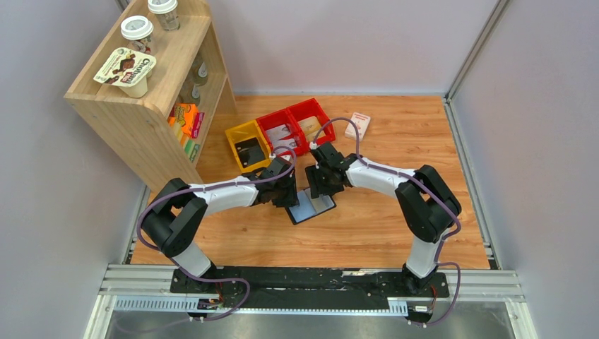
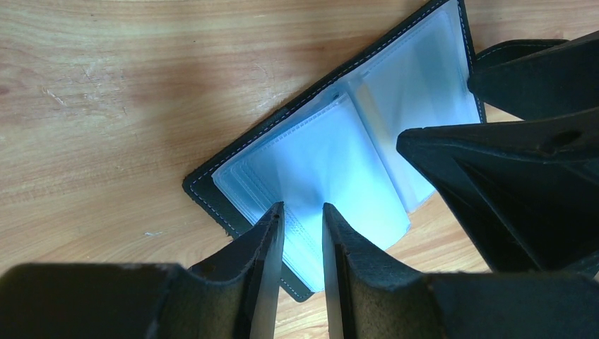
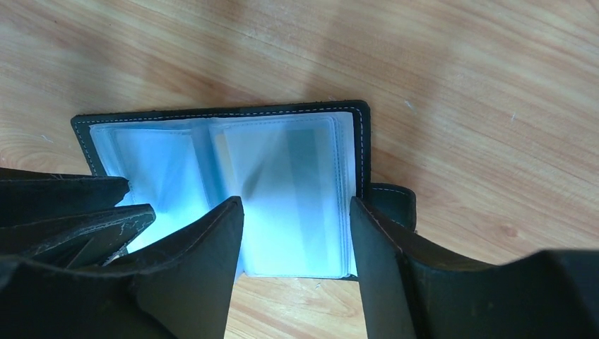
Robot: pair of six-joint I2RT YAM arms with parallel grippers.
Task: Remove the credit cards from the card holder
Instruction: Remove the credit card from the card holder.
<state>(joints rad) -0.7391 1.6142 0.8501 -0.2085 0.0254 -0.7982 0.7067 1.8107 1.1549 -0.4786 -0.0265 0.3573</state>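
We see one black card holder (image 1: 311, 206) lying open on the table (image 1: 395, 219), two grippers over it, left gripper (image 2: 302, 208) slightly parted above the sleeves, nothing clearly held, right gripper (image 3: 295, 205) spread wide astride one page, empty, one credit card (image 3: 282, 162) showing through a sleeve

Card holder (image 2: 332, 148) lies open on the wooden surface (image 2: 106, 106), set cornerwise to me. Black cover with pale stitching underneath, clear bluish-white sleeves fanned on top. My left claw (image 2: 304, 208): jaws narrowly apart, tips over the nearer stack of sleeves, sleeve plastic visible in the gap. The right claw (image 2: 434, 106) reaches in from the right, fingers spread above the far half.
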